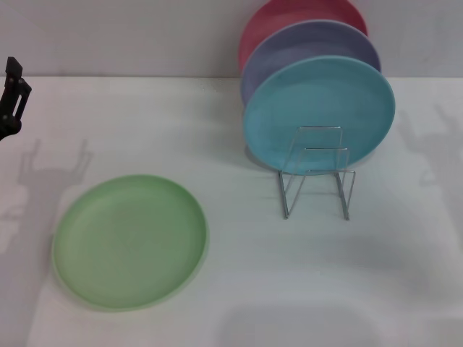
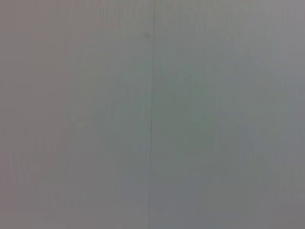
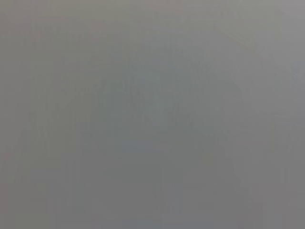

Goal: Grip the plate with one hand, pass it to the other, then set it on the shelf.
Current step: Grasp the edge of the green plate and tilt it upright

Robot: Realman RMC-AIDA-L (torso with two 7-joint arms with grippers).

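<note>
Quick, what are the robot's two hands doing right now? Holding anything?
Left gripper: at the table's far left edge, holding nothing; open.
Right gripper: not in view.

Even, diffuse light fills the head view, leaving the white bench (image 1: 239,267) bright and nearly featureless, with no hard glare on the matte plates. Faint grey shadows of the arms lie on the bench at far left and far right, and a soft shadow sits under the green plate (image 1: 130,241). Both wrist views show only flat, dim grey with nothing in focus; the left one carries a thin vertical line.
</note>
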